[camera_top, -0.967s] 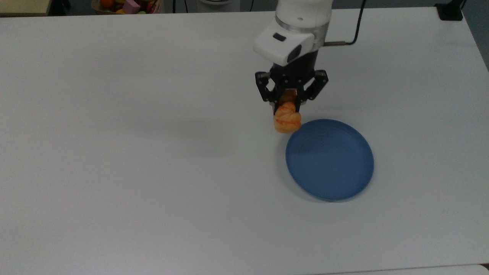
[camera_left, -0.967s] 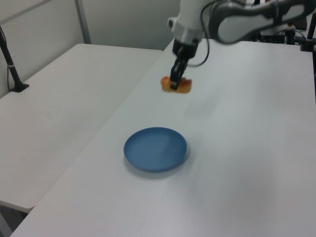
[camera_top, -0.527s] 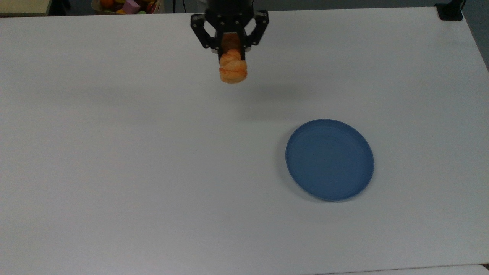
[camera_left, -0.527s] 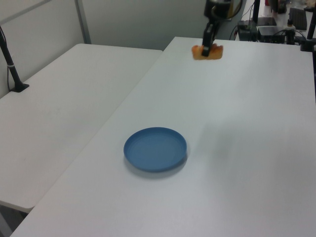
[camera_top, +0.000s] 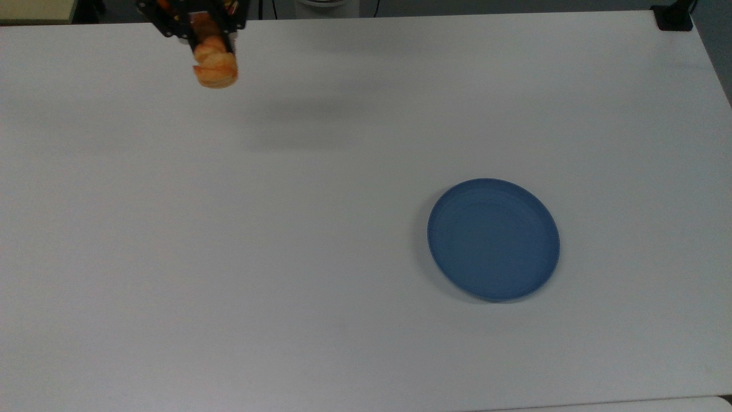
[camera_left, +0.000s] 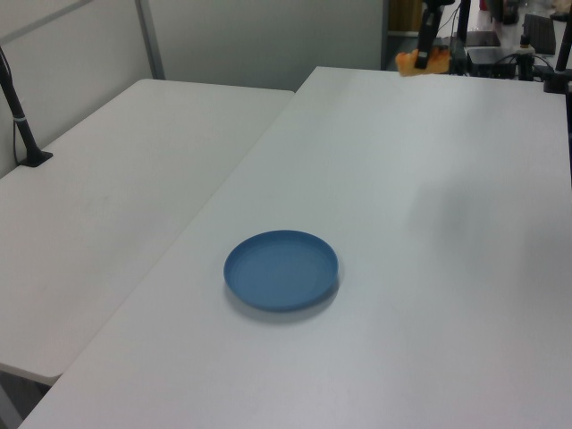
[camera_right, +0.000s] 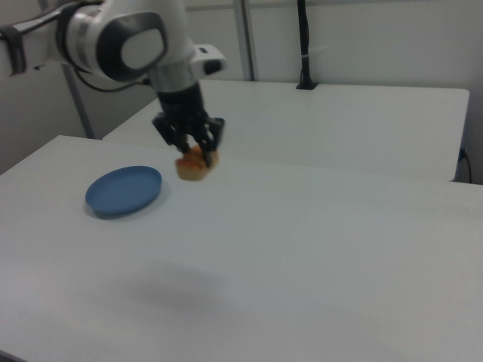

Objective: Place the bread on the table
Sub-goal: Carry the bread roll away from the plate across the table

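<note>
In the top view I see my gripper [camera_top: 210, 50] at about eleven o'clock, its jaws pinching the bread [camera_top: 215, 68] in the air above the table [camera_top: 286, 229]. The blue plate [camera_top: 493, 238] sits well apart, toward four o'clock.

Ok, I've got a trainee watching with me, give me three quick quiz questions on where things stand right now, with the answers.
1. True or false: the bread is resting on the table.
2. What is on the blue plate? A) the bread B) nothing C) a cup
3. Fill in: in the right view, the tool is shut on the ____.

Key:
1. False. It hangs in the air in the tool's grip, with its shadow well apart from it on the tabletop.
2. B. The plate is bare.
3. Bread. The fingers close on it from both sides, above the table and to the right view's right of the plate.
</note>
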You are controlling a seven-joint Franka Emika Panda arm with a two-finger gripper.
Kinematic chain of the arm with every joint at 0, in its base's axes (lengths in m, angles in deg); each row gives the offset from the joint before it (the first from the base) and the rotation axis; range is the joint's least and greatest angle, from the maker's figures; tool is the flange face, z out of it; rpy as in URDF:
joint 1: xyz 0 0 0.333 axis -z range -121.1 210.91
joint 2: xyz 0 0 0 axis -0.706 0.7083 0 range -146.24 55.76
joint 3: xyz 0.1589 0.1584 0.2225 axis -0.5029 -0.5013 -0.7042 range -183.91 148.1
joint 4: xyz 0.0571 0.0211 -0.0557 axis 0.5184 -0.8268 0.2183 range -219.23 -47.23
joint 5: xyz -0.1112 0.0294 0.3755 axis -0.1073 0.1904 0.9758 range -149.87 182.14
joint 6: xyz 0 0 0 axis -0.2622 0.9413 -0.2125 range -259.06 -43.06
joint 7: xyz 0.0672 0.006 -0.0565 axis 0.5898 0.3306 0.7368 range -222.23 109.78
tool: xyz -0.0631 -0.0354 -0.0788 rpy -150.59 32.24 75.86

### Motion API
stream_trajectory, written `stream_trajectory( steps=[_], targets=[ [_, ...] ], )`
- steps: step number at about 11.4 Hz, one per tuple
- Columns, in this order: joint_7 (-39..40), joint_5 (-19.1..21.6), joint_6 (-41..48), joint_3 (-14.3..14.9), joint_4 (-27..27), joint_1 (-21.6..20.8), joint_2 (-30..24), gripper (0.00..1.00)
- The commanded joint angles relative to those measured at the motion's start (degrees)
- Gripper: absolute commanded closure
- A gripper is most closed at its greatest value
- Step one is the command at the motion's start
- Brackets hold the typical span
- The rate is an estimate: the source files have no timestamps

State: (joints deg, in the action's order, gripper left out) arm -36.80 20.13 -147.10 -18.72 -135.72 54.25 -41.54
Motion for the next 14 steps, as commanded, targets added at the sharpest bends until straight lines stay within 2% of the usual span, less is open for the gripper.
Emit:
stream_trajectory(
  steps=[1,3,4,6,8,12,14],
  targets=[
    [11.3,1.4,-0.1,-0.6,-2.4,9.4,-0.2,0.57],
    [17.9,1.3,-1.8,-0.2,-4.9,14.5,1.5,0.57],
    [21.1,1.0,-4.0,-0.2,-7.3,17.1,2.1,0.53],
    [24.7,0.7,-9.9,0.0,-11.7,20.9,3.4,0.53],
    [26.2,0.5,-17.1,1.1,-14.1,22.9,5.8,0.53],
    [25.7,0.6,-33.9,1.5,-18.1,23.3,13.9,0.53],
    [25.9,0.6,-38.0,1.6,-18.8,24.1,16.1,0.53]
  ],
)
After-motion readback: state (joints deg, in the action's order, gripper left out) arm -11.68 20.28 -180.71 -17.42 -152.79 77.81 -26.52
